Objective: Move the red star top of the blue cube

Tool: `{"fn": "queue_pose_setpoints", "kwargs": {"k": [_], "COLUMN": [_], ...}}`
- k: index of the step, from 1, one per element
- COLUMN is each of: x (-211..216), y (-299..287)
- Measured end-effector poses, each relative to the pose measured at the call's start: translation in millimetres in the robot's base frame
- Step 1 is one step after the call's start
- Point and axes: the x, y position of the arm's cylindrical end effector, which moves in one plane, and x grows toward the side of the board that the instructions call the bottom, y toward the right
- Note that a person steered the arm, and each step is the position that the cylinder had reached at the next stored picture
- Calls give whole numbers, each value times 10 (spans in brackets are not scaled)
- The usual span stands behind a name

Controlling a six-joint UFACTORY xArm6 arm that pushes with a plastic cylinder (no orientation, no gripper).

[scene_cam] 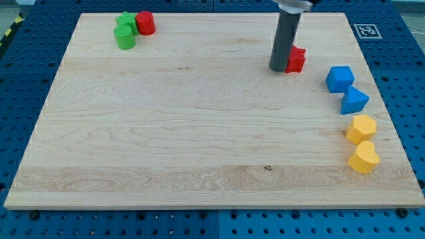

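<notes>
My tip (278, 69) stood on the wooden board (199, 133) near its top edge, right of the middle, pressed against the left side of the red star (297, 60); the rod hid part of that block, so its shape could only partly be made out; the arm carried no hand at all, only the straight dark rod, so there was nothing to open or close and nothing was gripped; the red star lay just left of and a little above the blue cube (339, 78), the two near but apart; the blue cube sat close to the board's right edge, and a blue triangular block (354, 101) touched it on the lower right; below these, along the same right edge, a yellow hexagon-like block (362, 128) rested just above a yellow heart (364, 158), the pair touching or nearly so; by the top left corner a red cylinder (145, 23) sat beside a green star (125, 22) and a green cylinder (124, 38), all three bunched together
</notes>
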Motion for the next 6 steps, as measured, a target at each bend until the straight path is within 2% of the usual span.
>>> {"fn": "queue_pose_setpoints", "kwargs": {"k": [2,5,6], "x": [-356,-398,-423], "y": [-12,518,508]}}
